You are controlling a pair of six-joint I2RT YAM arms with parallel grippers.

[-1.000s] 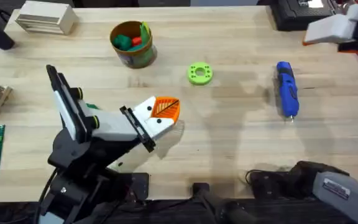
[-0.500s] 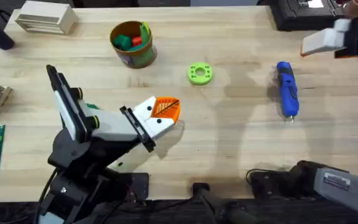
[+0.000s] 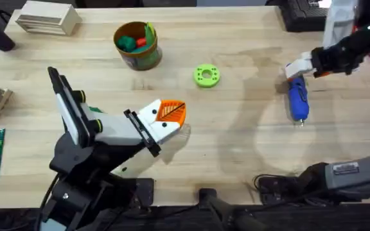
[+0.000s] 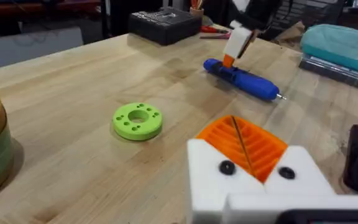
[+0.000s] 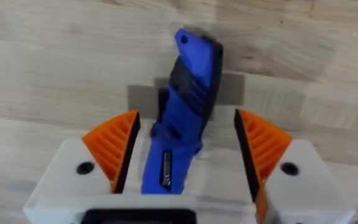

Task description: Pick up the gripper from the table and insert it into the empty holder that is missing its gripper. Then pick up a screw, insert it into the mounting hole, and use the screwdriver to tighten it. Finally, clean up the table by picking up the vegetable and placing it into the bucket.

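Looks like a robotics lab or workshop. Marked out by a plank-grained wooden counter [image 3: 236, 135] with two robot arms mounted at its near edge, a blue electric screwdriver [image 3: 297, 96] and a green perforated disc [image 3: 206, 76] lying on it. Also ringed with black equipment cases [image 4: 165, 25], cables and a teal pouch [image 4: 340, 43] at the far side.

I see the blue screwdriver [image 3: 297, 96] lying flat on the bench [image 3: 236, 141], and the orange-rimmed bucket [image 3: 136, 45] upright, holding the green vegetable [image 3: 128, 43].
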